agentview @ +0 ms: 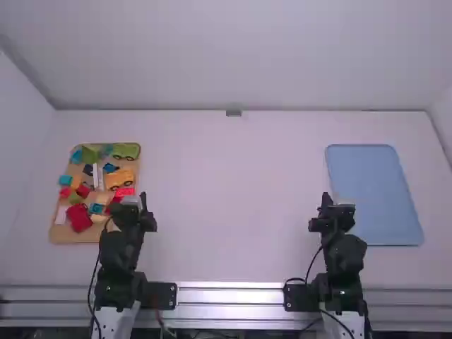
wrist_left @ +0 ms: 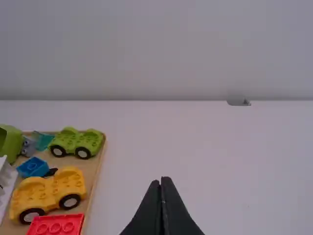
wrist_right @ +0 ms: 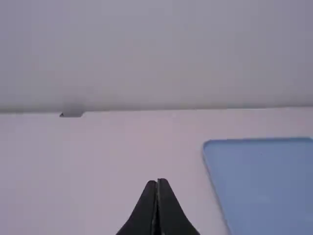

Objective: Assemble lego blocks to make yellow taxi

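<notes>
So the yellow plastic lego car base with black wheels (wrist_left: 48,192) is sitting on the tan tray (agentview: 70,235), loose blocks around it. The black left gripper (agentview: 143,201) is clenched just beside that tray, nothing in it. The black right gripper (agentview: 326,201), also clenched and empty, hangs well right of it, near a flat blue tray (agentview: 371,180).

Both sides: jaws together, pointing forward.
Left gripper (agentview: 143,199) well left of blue tray (agentview: 374,191); right gripper (agentview: 325,199) near its left edge.
</notes>
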You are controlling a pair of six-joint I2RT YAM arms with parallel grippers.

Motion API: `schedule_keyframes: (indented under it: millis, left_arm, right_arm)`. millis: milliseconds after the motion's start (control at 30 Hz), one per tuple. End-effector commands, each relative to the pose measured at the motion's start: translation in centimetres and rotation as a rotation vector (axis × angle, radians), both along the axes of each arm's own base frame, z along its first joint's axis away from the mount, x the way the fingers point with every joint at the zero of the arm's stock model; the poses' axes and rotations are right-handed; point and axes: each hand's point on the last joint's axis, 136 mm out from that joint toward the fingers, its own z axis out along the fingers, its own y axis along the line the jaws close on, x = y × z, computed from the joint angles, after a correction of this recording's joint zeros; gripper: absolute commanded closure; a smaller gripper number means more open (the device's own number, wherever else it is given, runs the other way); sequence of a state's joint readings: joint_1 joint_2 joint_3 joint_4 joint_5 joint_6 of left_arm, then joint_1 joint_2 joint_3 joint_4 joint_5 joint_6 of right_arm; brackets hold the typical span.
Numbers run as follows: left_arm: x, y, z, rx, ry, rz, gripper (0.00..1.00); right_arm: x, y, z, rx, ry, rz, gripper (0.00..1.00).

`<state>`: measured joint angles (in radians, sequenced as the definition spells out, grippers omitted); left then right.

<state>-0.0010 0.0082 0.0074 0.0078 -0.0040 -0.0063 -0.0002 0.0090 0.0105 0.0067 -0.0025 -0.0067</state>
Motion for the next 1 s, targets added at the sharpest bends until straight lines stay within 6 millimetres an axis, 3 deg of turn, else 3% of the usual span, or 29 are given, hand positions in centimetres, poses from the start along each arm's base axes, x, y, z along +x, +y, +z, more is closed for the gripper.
schedule_keyframes:
  millis: [0,500,967]
  left_arm:
    - [0.0,0.0,0.0,0.0,0.0,0.0,1.0]
    - [0.0,0.5,1.2,-0.01,0.016,0.03,0.92]
    - [0.2,2.0,4.3,-0.037,0.071,0.127,0.69]
  right_arm:
    - [0.0,0.0,0.0,0.0,0.0,0.0,1.0]
    - [0.1,1.2,2.0,-0.036,0.027,0.063,0.92]
    - [2.5,5.5,8.6,-0.162,0.124,0.283,0.69]
